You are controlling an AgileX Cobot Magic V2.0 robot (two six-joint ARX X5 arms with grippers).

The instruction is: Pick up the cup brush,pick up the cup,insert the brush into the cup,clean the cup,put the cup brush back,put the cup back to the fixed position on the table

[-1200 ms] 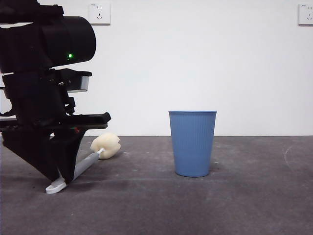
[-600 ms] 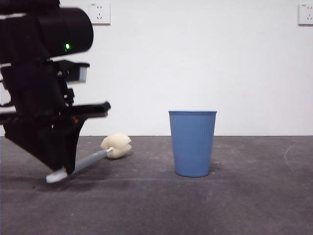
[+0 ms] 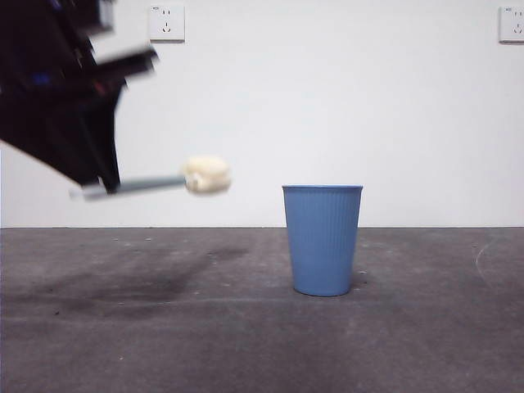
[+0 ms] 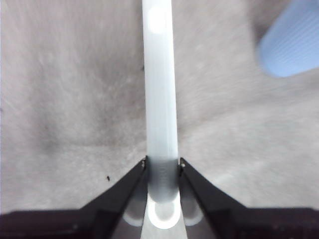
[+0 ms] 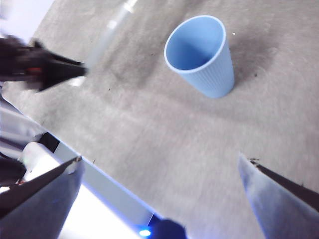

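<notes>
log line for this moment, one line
step: brush picked up | left gripper: shut on brush, held level above table | right gripper: open, above table | cup: upright on table, untouched

Front view: the left gripper [image 3: 97, 182] and the brush [image 3: 155, 184] are smeared by motion blur, and the arm runs off the top and left edges. Left wrist view: the brush handle [image 4: 160, 99] leaves the frame before its sponge head; the cup [image 4: 291, 42] is cropped at the corner. Right wrist view: the right gripper [image 5: 164, 184] shows only blurred jaw tips.
</notes>
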